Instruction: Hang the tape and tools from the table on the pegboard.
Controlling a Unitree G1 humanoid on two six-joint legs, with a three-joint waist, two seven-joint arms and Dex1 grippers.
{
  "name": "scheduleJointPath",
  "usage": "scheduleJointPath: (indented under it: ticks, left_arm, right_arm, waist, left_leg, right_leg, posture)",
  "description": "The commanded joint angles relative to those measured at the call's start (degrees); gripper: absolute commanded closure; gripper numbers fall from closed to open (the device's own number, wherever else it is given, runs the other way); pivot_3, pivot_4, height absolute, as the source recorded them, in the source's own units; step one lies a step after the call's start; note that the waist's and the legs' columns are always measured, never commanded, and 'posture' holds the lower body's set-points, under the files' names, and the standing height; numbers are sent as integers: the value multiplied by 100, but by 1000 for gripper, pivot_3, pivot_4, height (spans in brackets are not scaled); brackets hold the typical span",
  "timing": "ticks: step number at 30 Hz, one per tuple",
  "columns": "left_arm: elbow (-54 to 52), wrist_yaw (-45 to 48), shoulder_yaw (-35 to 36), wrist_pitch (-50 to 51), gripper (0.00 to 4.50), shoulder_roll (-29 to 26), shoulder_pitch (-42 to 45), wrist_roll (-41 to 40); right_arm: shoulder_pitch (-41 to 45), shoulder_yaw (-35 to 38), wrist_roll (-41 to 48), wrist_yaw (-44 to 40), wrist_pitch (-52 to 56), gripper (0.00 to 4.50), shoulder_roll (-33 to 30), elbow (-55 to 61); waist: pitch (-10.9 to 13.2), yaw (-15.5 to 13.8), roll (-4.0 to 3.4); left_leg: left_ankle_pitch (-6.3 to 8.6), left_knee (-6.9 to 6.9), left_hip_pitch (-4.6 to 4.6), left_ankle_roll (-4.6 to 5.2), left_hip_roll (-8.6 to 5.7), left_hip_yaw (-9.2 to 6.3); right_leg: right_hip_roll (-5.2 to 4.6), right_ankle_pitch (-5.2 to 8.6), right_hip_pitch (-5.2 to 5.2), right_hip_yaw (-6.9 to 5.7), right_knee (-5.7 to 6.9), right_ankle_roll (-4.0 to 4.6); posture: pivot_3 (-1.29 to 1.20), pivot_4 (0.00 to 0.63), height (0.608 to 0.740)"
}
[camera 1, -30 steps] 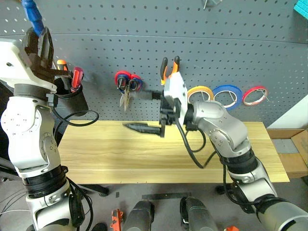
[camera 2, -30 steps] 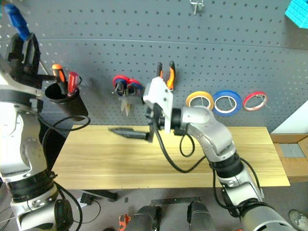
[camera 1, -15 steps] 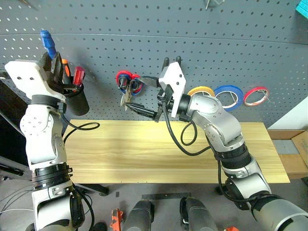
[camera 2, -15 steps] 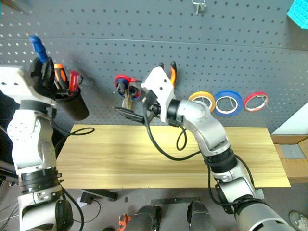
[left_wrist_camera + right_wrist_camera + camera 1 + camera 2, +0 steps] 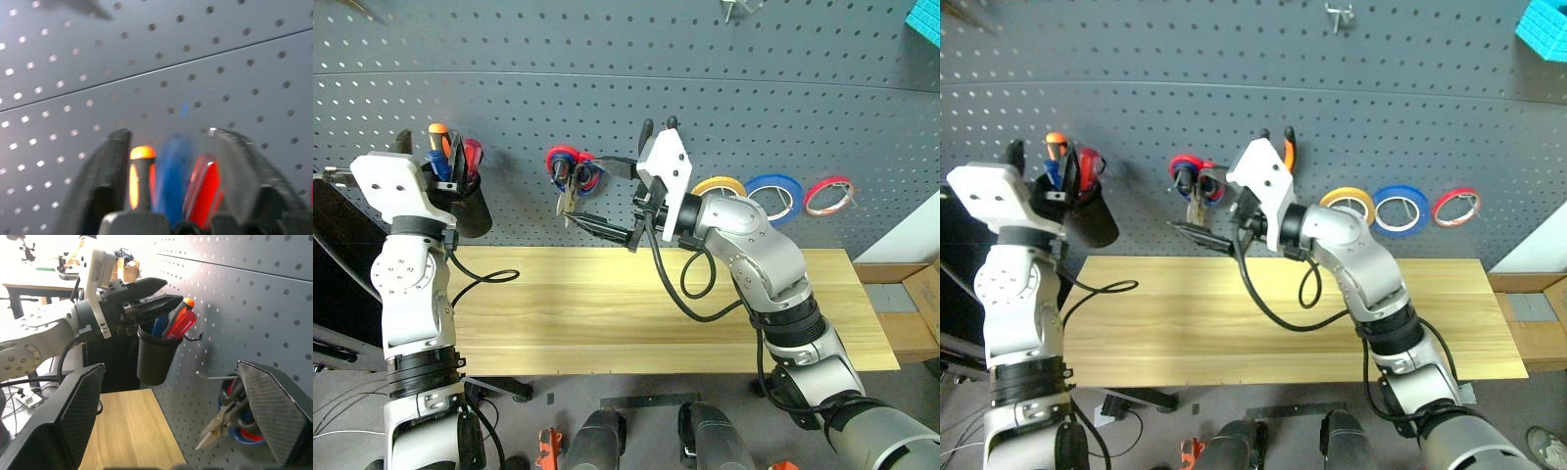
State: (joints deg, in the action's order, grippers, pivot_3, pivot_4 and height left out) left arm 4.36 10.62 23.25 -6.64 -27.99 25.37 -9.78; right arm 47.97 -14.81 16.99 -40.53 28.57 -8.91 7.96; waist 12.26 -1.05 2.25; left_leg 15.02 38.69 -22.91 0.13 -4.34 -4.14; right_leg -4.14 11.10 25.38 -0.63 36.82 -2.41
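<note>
Left gripper [image 5: 438, 157] parting around blue-handled screwdriver [image 5: 159, 326] in black cup [image 5: 468, 208]; right gripper [image 5: 612, 196] gaping empty near scissors. Withdrawal risking snagging handle, tipping cup.

The left arm rises at the scene's nine o'clock side, forearm upright, wrist bent so the left gripper [image 5: 438, 162] points up and forward at about eleven o'clock. Its two black fingers [image 5: 146, 285] stand parted, the tips spread apart in the left wrist view. The right arm reaches from five o'clock across to the centre, elbow bent, forearm slanting up toward ten o'clock. Its wrist turns the right gripper [image 5: 602, 196] to point at nine o'clock, roughly level. Its fingers [image 5: 78, 416] are spread as wide as they go, one above the other in the head views, nothing between them.
</note>
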Motion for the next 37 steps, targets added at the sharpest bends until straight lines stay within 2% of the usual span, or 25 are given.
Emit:
scheduleJointPath:
  ticks: [1, 5, 8, 12, 15, 21, 26, 37]
  left_arm:
    - [-559, 134, 92, 59, 46, -116, -69, -241]
    - [-1123, 641, 9, 641, 46, -226, -162, -915]
    - [-1877, 1567, -339, 1355, 46, -681, -465, -1480]
    - [-2655, 1822, -294, 2351, 46, -812, -927, -2451]
    - [-2670, 2093, -417, 2525, 46, -796, -1230, -2518]
    - [-2380, 2125, -409, 2671, 46, -675, -1918, -2319]
    - [-1776, 1719, -385, 2484, 46, -420, -2280, -1821]
    - [16, 2121, -636, 1653, 46, -155, -2459, -1174]
  right_arm:
    - [47, 22, 46, -150, -183, 0, -37, 157]
    - [-81, 141, 364, -562, -54, 0, -247, 406]
    - [-370, 137, 1094, -1373, 290, 0, -745, 1146]
    - [-668, 424, 1401, -1195, 657, 0, -1046, 1404]
    - [-1061, 739, 1584, -943, 882, 0, -1202, 1481]
    - [-2250, 1041, 1298, -755, 834, 0, -1847, 1330]
    - [-2970, 1347, 1023, -735, 473, 0, -2188, 555]
    - [-3606, 1778, 34, -426, -705, 0, -2627, -1540]
  waist:
    - [-18, -9, 6]
    - [-41, -9, 13]
    - [-59, -8, 13]
    - [-59, 65, 10]
    - [-64, 109, 1]
    - [-65, 117, 0]
    - [-82, 115, -6]
    - [-320, 119, -43]
  left_leg:
    - [0, 0, 0, 0, 0, 0]
    - [0, 2, 0, 0, 0, -1]
    - [1, 3, 1, 1, 1, -4]
    - [14, 3, 5, 24, 2, -2]
    - [15, 2, 24, 26, 8, -4]
    - [15, 2, 24, 27, 5, 4]
    - [17, 2, 23, 31, 5, 11]
    - [19, 6, 45, 38, 9, 35]
  right_leg:
    - [0, 0, 0, 0, 0, 0]
    - [0, 0, -2, 0, 0, 0]
    - [0, 0, -6, -2, -2, 0]
    - [-1, 1, -9, 2, -3, 0]
    - [-3, 2, -26, 3, 1, 1]
    - [0, 3, -27, 8, 0, 2]
    - [-1, 4, -29, 11, -3, 3]
    - [-2, 4, -57, 17, -7, 2]
  posture:
    - [70, 106, 740]
    - [56, 108, 740]
    - [39, 111, 740]
    - [21, 145, 740]
    - [5, 145, 740]
    - [-29, 141, 740]
    - [-42, 112, 740]
    - [-72, 57, 740]
